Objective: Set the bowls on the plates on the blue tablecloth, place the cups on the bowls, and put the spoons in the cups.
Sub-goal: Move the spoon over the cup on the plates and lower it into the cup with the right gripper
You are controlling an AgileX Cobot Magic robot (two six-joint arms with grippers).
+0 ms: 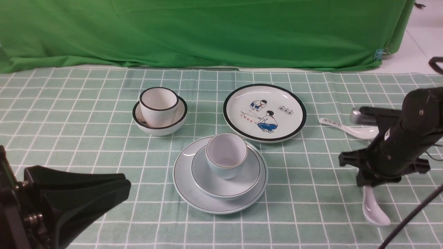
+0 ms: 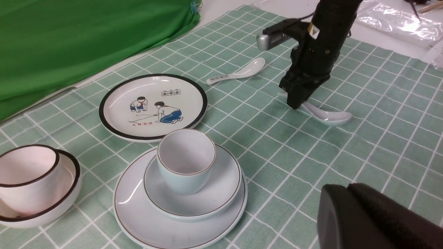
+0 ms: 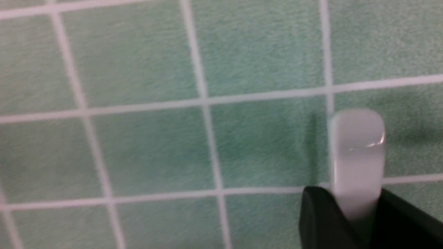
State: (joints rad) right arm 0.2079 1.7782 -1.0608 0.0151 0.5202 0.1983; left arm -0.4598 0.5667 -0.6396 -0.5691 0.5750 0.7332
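Right gripper is clamping the plain spoon by its handle near the bench's right edge. Left gripper is sitting closed, empty. Printed spoon lettering is too small to read.

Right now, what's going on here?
The right gripper has its fingers shut on the plain spoon, scoop resting on the blue tablecloth. The left gripper is idle, empty. The pale blue cup sits in the pale blue bowl on the pale blue plate. The cream cup is in the black-rimmed bowl, off the cartoon plate.
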